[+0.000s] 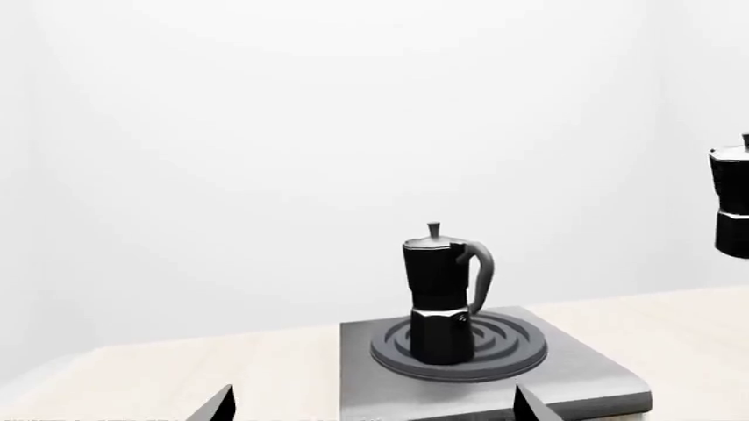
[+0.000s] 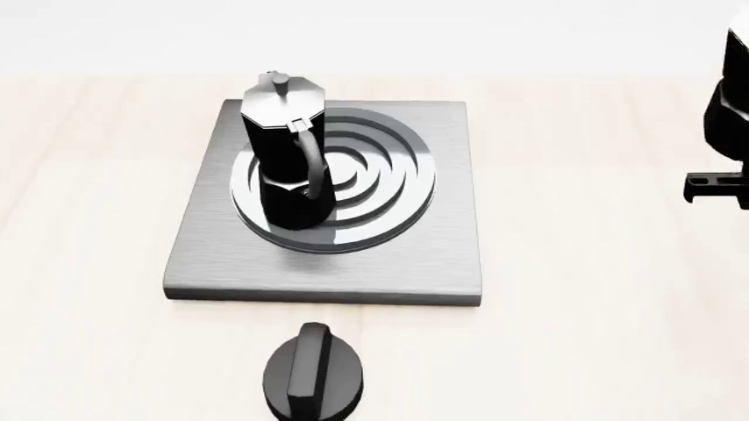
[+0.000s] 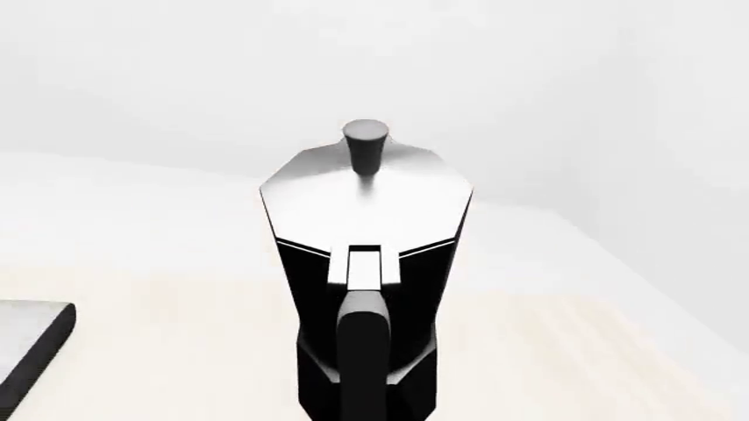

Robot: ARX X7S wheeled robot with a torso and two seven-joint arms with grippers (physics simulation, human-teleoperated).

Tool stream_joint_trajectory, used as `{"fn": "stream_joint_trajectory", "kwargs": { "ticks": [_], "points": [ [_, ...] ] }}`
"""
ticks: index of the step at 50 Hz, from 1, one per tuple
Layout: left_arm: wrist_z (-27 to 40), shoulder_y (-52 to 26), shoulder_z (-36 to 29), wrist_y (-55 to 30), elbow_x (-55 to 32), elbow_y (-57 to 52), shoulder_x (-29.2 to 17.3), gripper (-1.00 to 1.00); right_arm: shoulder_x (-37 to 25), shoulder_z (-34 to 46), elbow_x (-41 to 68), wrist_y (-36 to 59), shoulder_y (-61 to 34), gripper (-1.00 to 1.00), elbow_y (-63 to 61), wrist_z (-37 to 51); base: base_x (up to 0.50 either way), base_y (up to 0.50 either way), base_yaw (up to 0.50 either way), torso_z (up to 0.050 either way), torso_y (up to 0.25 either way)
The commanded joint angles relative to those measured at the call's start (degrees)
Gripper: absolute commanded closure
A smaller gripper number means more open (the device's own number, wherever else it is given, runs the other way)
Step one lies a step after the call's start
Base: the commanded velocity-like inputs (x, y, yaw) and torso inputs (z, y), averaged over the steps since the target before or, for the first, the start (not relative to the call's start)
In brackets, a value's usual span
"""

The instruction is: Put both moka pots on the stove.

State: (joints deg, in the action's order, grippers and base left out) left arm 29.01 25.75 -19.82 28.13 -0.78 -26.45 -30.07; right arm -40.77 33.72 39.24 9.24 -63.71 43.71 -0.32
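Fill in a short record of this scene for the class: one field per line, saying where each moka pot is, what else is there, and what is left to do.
first moka pot: upright on the ring burner, left of its centre
second moka pot: off the stove, at the right edge of the head view
stove: flat grey plate on the table
black knob: on the table in front of the stove
left gripper: open, holding nothing
remaining: second moka pot to the stove

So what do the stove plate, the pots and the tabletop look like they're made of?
Stove: brushed grey metal, going by its fine streaked sheen. Pot on the burner and second pot: glossy black faceted bodies, probably coated metal, with glossy black lids. Table: pale wood, faint grain.
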Motion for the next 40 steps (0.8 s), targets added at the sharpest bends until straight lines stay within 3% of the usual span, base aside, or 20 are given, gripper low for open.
{"fn": "stream_joint_trajectory", "kwargs": {
  "ticks": [1,20,40],
  "points": [
    [0.2,1.0,0.0,0.9,-0.1,-0.1,-0.6,-1.00,1.7,-0.5,-1.3,-0.5,-1.9,1.00,-5.2,-1.6,0.00,0.00,0.00,0.000,0.000],
    [1.2,2.6,1.1,2.5,-0.5,-0.1,-1.6,-1.00,14.5,4.4,-6.0,-7.3,-13.1,1.00,17.5,-18.0,0.00,0.00,0.00,0.000,0.001],
    [1.7,3.5,1.5,3.5,-0.7,-0.1,-2.2,-1.00,19.1,4.5,-2.8,-3.8,-13.7,1.00,15.2,-25.9,0.00,0.00,0.00,0.000,0.001]
  ]
}}
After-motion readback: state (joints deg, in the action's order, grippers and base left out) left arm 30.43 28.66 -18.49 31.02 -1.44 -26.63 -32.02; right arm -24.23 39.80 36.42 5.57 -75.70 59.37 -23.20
